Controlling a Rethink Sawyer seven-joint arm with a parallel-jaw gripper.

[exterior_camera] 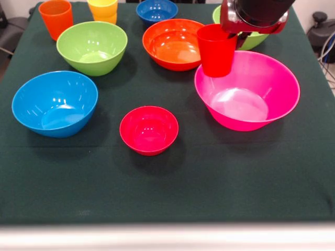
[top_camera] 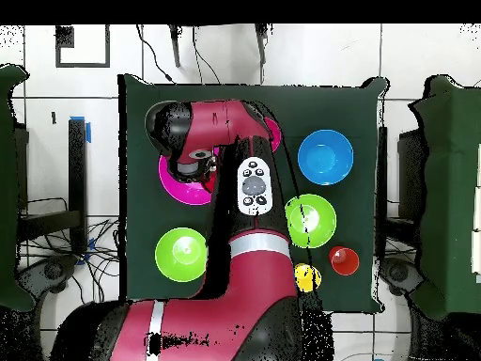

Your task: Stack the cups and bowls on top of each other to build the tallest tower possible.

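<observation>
Across table, front view, we log: gripper at red cup, fingers hidden, grip state we cannot tell. Cup at far-left rim of pink bowl. Crimson bowl apart, nearer camera; blue bowl far left. Overhead, we log: arm covering most of pink bowl.

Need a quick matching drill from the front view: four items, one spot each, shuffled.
Items:
1. red cup
2. small crimson bowl
3. light blue bowl
4. dark blue bowl

Spots:
A. far edge of the table
B. under the end effector, at the pink bowl's rim
C. picture's left side
D. nearest the camera, middle

Pairs: 1-B, 2-D, 3-C, 4-A
</observation>
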